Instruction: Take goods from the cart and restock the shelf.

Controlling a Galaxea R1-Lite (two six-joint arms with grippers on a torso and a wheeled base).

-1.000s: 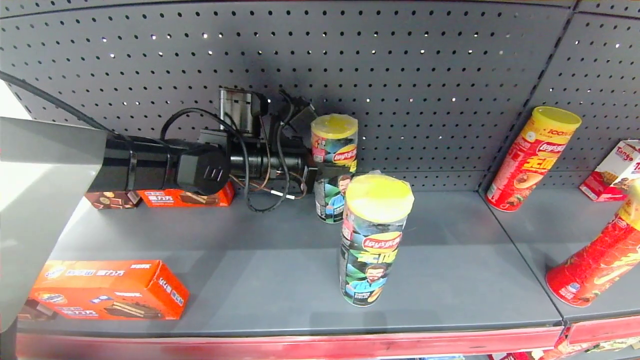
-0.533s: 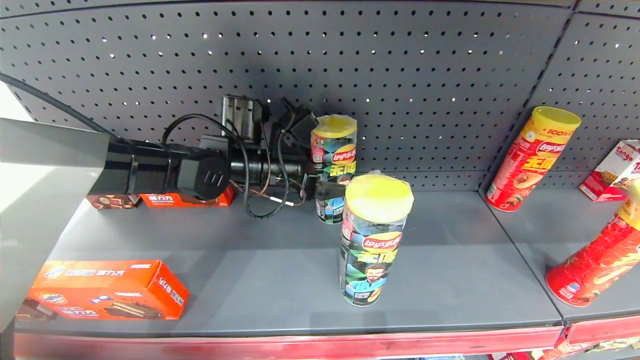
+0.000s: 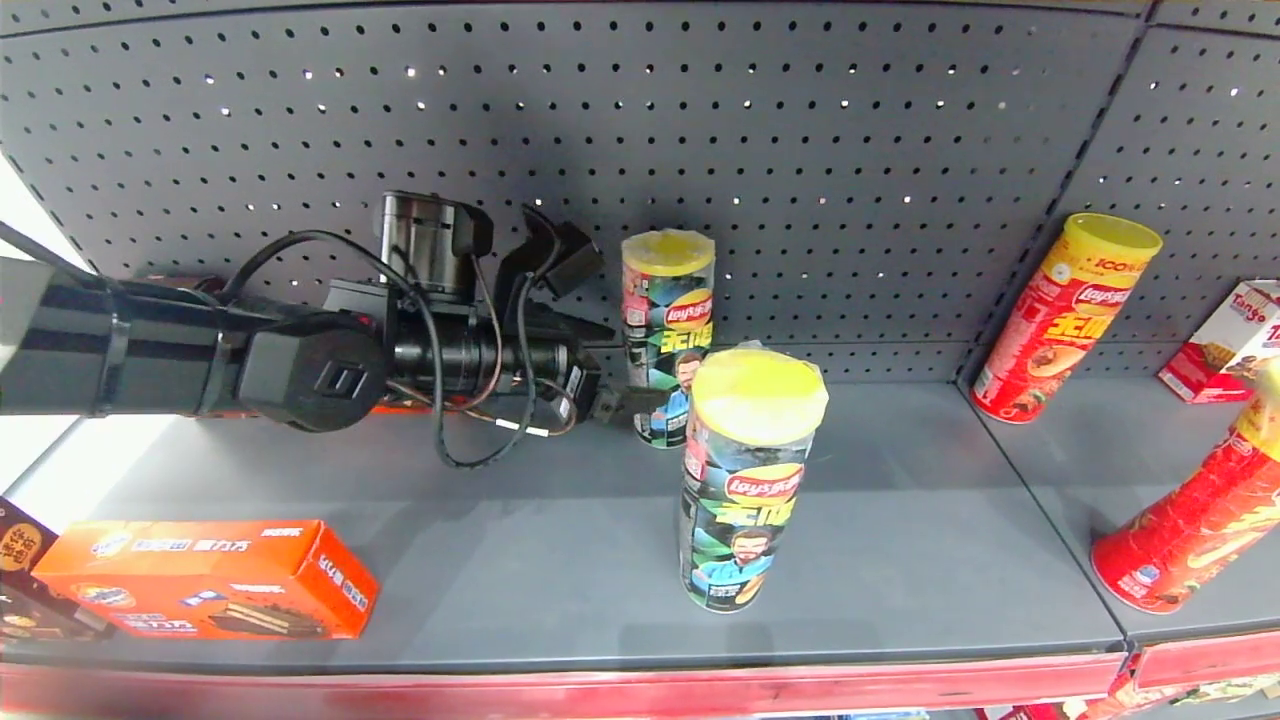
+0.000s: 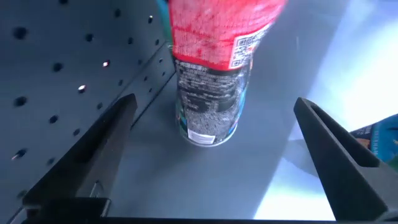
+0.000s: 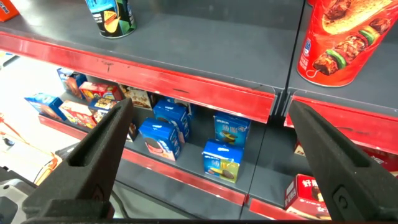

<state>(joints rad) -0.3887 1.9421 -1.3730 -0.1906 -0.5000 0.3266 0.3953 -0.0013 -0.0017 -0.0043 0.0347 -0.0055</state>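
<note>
1. The right gripper [image 5: 211,109] is nearest the camera. Its fingers are spread wide with nothing between them. It hangs in front of the shelf's red front edge [image 5: 186,90]. It is well apart from the can that matters, so I judge it plays no part in the coming move.
2. On the shelf [image 3: 500,560], the front can [image 3: 750,480] stands upright at the centre of the head view. An orange box [image 3: 215,580] lies flat at the lower left. Neither is touched.
3. The left gripper [image 3: 622,365] reaches in from the left of the head view, with its fingers apart.
   - The rear can [image 3: 668,320] stands just to its right, upright, with its long axis vertical.
   - In the left wrist view the can [image 4: 208,93] sits in line with the gap between the two fingers and a little beyond their tips. Bare shelf shows on both sides of it.
   - I judge that the can is set down and released. A straight pull back along the arm's own line, toward the left of the head view, should clear it without a knock.
4. The back wall [image 3: 800,150] rises close behind the rear can.
5. Several things are hard to make out:
   - The can's top is cut off and blurred at the upper edge of the wrist view.
   - In the head view the lower finger covers the can's lower left.
   - The front can's lid overlaps the rear can's lower right.
</note>
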